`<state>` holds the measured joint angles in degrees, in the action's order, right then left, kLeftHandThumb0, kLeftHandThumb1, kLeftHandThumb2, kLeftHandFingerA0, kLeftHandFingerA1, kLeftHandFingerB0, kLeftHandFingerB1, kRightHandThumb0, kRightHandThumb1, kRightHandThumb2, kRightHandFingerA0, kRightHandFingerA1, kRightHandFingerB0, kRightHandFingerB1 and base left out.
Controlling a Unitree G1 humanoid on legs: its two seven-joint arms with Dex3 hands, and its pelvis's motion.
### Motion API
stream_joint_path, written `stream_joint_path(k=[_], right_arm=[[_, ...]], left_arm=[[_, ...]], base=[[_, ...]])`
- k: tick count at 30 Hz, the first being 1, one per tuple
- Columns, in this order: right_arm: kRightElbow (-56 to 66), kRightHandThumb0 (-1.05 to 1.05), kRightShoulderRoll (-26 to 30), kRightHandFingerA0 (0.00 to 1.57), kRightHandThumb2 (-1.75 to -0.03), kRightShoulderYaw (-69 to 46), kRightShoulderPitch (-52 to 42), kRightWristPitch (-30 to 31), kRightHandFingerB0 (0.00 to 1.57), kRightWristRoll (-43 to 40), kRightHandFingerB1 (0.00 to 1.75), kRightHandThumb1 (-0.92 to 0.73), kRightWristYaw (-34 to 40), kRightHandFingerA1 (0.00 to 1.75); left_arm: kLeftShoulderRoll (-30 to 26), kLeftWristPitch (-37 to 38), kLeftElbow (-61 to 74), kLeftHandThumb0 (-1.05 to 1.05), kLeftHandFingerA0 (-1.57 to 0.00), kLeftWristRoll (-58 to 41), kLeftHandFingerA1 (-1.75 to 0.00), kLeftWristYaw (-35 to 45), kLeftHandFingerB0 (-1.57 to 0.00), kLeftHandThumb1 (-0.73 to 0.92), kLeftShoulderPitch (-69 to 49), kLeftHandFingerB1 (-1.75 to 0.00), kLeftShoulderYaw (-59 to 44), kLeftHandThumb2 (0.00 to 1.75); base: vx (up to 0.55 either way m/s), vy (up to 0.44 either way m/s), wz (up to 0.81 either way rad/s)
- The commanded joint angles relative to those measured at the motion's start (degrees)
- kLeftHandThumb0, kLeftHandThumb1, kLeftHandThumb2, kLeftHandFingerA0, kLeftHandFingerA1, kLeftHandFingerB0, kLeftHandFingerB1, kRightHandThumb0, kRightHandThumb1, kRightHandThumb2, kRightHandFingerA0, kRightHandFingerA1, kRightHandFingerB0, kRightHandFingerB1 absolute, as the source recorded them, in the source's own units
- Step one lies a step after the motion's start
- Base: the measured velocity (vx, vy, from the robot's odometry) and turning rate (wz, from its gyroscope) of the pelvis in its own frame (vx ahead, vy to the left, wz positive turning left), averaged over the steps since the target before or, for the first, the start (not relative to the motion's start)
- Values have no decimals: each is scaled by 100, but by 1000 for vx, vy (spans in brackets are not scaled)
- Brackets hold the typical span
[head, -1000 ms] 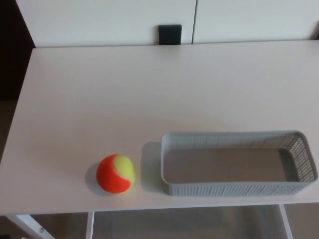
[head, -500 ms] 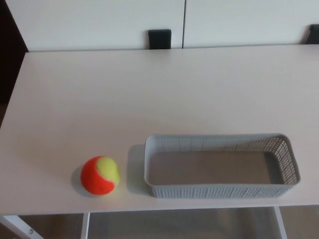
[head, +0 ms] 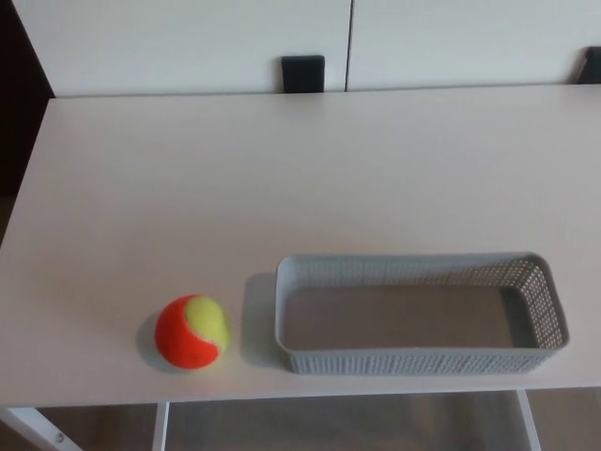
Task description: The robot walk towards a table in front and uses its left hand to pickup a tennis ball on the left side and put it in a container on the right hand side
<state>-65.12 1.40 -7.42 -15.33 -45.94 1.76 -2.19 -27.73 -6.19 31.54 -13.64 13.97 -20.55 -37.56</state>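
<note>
Pale worktop [head: 282,178], seen from above in the head view. It fills most of the frame, its far edge running level near the top and its near edge crossing near the bottom. Behind the far edge stand white panels [head: 178,38], divided by one vertical seam right of centre. Dark space [head: 17,103] lies beyond the worktop's left edge.

On the right half of the worktop, close to the near edge, sits the container [head: 423,361]. It is a long, grey, rectangular basket with perforated walls and rounded corners, its long side parallel to the near edge and its grey floor in plain sight.

Near its short left wall, but apart from it, rests the tennis ball [head: 192,331], orange-red with a yellow-green patch on its upper right. It lies on the worktop, outside the container, and casts a soft shadow to the left.

At the far edge show a black block [head: 303,73], just left of the seam, and a second black block [head: 592,65], cut by the right border. Below the near edge, a white frame leg [head: 42,430] slants at lower left, and a thin white upright [head: 161,427] descends beside it.

Neither robot hand is in view, so whether each is released, clenched or grasping cannot be told.
</note>
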Motion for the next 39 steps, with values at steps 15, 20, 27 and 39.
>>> stream_joint_path(k=[15,20,27,39], right_arm=[[-48,-76,17,14,-98,-68,-1,143,0,-127,31,-63,-88,58],[-41,-70,-10,14,-73,-76,12,136,7,-152,15,-83,-113,55],[-45,-76,15,12,-97,-133,96,213,0,-233,30,-63,-200,58],[-127,-73,47,8,-97,-116,219,321,0,-186,29,-65,-132,58]], left_arm=[[-1304,1083,-3633,-18,-57,1239,-46,1376,-52,33,3401,-41,3353,53],[-1438,1154,-3619,-25,-55,1897,-43,1321,-49,30,3605,-44,4054,54],[-1549,975,-3303,-30,-46,2002,-49,1625,-44,29,3630,-49,4529,55],[-1667,483,-2285,-51,-38,1985,-53,1951,-36,29,3249,-50,4487,63]], base=[[0,0,0],[0,0,0],[0,0,0],[0,0,0]])
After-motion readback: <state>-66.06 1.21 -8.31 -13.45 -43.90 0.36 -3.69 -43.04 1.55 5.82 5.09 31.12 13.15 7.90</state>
